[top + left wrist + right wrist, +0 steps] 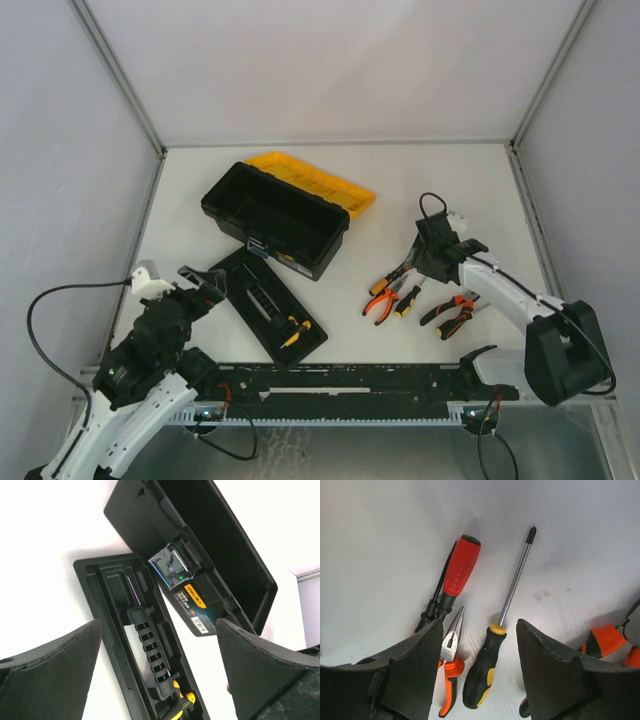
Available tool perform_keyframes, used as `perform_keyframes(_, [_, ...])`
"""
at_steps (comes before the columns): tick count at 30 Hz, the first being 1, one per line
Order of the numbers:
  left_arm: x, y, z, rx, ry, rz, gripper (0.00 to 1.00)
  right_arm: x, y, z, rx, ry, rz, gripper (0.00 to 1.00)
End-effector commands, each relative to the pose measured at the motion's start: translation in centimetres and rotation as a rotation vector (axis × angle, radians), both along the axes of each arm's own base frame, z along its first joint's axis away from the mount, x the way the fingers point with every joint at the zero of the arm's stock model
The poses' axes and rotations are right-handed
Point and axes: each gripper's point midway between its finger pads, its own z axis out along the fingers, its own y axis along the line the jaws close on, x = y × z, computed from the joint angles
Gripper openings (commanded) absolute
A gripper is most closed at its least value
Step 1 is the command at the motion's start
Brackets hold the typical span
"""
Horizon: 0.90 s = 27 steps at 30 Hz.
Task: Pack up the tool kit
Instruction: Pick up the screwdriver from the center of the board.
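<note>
**At the right gripper: settle on the screwdriver's handle before closing**

Nearest the bases, the left gripper (pixel 159 630) hangs with its fingers spread wide and nothing between them. It sits above the black inner tray (pixel 250 285), which lies on the table close in front of the toolbox (pixel 225 200). One yellow-handled tool (pixel 180 706) sits at the tray's near end.

Across on the right, the right gripper (pixel 479 630) is empty, its jaws partly apart astride the black-and-yellow screwdriver (pixel 482 672). Needle-nose pliers (pixel 451 645) lie just beside the finger on the left of the wrist view, with a red-handled screwdriver (pixel 461 565) beyond them. A second pair of orange pliers (pixel 452 310) lies apart to the side.

The step in hand looks like picking up the red-handled screwdriver. To do it well, the fingers should come down on the thick handle rather than the thin shaft. They should be centred so that neither pad catches the pliers' nose.

Farthest back, the toolbox stands open with its yellow lid (pixel 320 182) thrown back. A carry high enough to clear the front wall seems wise.
</note>
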Motion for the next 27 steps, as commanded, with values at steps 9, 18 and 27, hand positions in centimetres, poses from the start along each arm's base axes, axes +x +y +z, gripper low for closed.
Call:
perform_keyframes(9, [-1.5, 3.8, 3.7, 0.156, -0.066, 0.059, 1.0, 3.6, 1.9, -1.5, -0.019, 0.015, -0.041, 0.59])
perform_keyframes(18, [-1.6, 3.8, 3.5, 0.19, -0.059, 0.044, 1.0, 5.2, 1.4, -3.8, -0.092, 0.046, -0.112, 0.54])
perform_keyframes(27, [-1.3, 3.5, 3.1, 0.205, -0.049, 0.03, 1.0, 6.2, 1.9, -4.5, -0.117, 0.055, -0.103, 0.36])
